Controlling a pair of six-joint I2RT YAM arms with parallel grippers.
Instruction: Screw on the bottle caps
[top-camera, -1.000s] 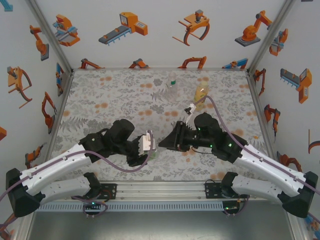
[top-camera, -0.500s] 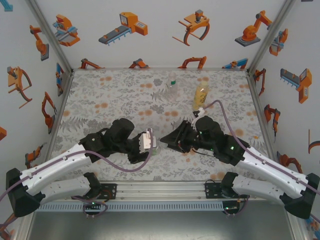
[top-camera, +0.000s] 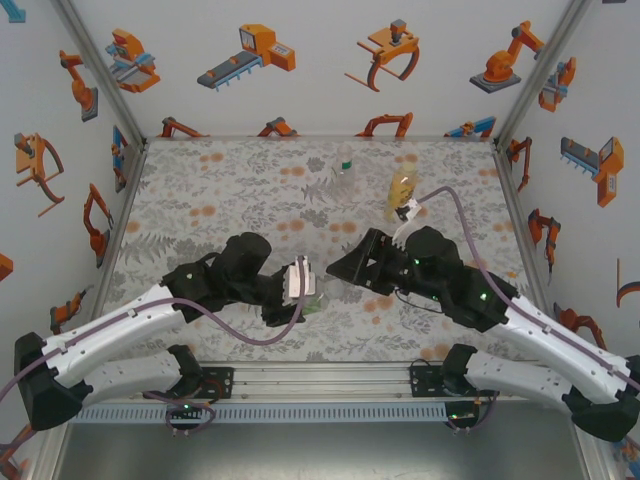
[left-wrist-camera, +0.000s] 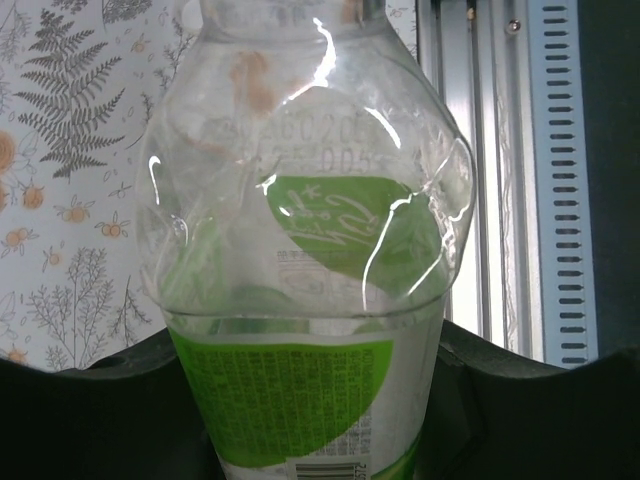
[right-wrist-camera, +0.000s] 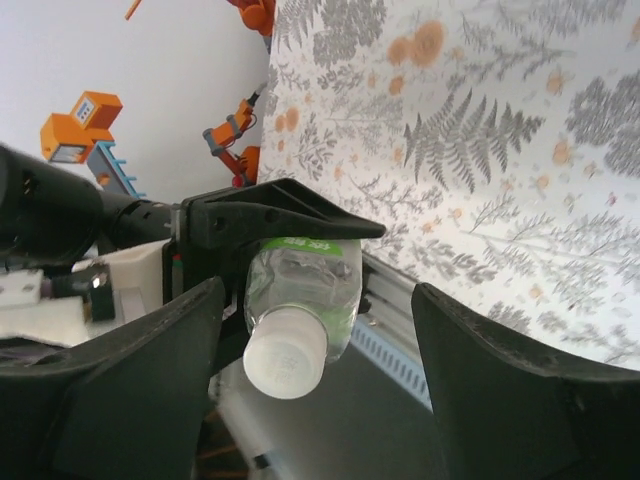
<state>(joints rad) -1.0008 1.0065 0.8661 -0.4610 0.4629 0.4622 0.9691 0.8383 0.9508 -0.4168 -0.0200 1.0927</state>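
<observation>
noted cap (right-wrist-camera: 286, 365) on green bottle (right-wrist-camera: 300, 280), neck toward right gripper (top-camera: 340, 268). found bottle clamped in closed fingers of left gripper (top-camera: 303, 290), above near table (top-camera: 200, 200). found right fingers spread wide beside cap, touching nothing. logged amber bottle (top-camera: 402, 188), clear bottle (top-camera: 343, 172) standing far back.

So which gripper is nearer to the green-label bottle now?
Left. The left gripper is shut on the green-label bottle; the right gripper is open, facing its capped end without gripping it.
</observation>
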